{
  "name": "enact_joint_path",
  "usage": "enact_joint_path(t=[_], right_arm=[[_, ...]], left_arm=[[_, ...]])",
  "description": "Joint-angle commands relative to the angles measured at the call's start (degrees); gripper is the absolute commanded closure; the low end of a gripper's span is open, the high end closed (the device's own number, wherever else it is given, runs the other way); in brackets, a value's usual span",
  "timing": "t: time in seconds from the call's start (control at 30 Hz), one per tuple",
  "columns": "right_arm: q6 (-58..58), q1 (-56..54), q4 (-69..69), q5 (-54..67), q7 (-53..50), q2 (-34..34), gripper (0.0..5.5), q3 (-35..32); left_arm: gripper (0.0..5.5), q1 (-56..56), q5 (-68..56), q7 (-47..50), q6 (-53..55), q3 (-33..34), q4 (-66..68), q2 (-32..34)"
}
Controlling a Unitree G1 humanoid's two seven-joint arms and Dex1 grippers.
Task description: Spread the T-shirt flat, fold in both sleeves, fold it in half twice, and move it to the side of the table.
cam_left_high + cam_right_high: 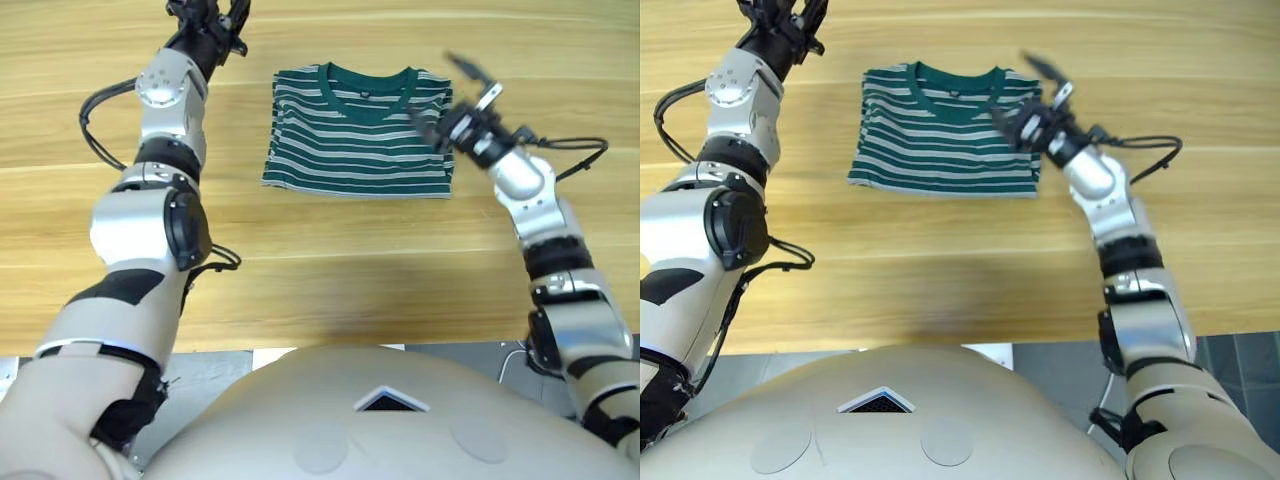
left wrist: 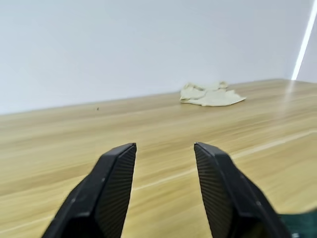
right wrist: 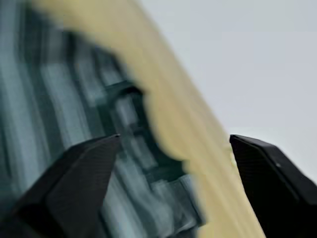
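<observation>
Right hand (image 1: 447, 95): spread wide, nothing between the fingers (image 3: 74, 183), blurred in the head views. Poised at the right edge of the T-shirt (image 1: 350, 135), up by the collar end. One finger over the striped cloth, the other raised above the worktop (image 1: 350, 270) just beside it. Cannot tell whether touching the cloth or only just above it. From the right wrist: green and pale stripes under the spread fingers, a band of light wood past them.

Left hand (image 2: 163, 148): parted to a middling gap, gripping nothing. Held over the far-left part of the worktop, well apart from the T-shirt, left of its collar end and farther back. From the left wrist: bare wood grain between the two dark ribbed fingers, a sliver of dark green at one corner.

T-shirt: dark green with pale stripes, folded into a compact rectangle, collar toward the far side. Flat on the worktop near its middle, between the two arms. Side edges fairly even, near edge slightly wavy.

Farther out, beyond the left hand: a crumpled cream cloth (image 2: 210, 94) on the worktop, close to a plain white wall (image 2: 148, 44).
</observation>
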Motion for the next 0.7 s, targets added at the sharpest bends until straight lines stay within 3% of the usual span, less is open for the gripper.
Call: enact_joint_path(t=[0.03,0.07,0.27,0.33,0.47,0.53,0.63,0.7], right_arm=[[3.05,1.5,0.53,-7.44,2.05,-5.21,0.86,2.89],[4.45,1.91,0.7,-9.34,1.88,-5.69,0.62,3.57],[10.93,5.09,1.22,-20.22,1.56,-8.35,0.62,10.61],[6.21,10.83,-9.62,-14.26,5.33,-10.79,0.62,10.57],[-7.6,23.34,-39.36,9.84,10.36,-22.64,0.62,12.26],[-13.62,25.97,-46.53,20.27,12.05,-27.57,0.62,12.76],[-14.75,24.64,-47.58,31.98,16.33,-27.78,0.62,14.08],[-9.33,20.84,-44.8,34.59,17.78,-22.83,0.62,14.82]], left_arm=[[3.32,4.57,1.7,0.52,-4.73,-1.54,-1.1,1.12],[3.32,5.05,1.69,0.58,-5.39,-1.6,-1.22,1.13],[3.32,7.2,2.4,1.93,-9.17,-2.97,-1.93,1.34],[3.32,7.55,2.42,2.11,-10.11,-3.12,-2.18,1.6],[3.32,8.36,2.22,2.4,-11.84,-2.59,-2.76,2.47],[3.32,8.67,2.24,2.71,-12.31,-2.51,-2.87,2.68],[3.32,9.19,2.34,2.89,-13.4,-2.79,-3.19,2.24],[3.32,9.66,3.0,3.43,-14.49,-3.5,-3.54,1.9]])
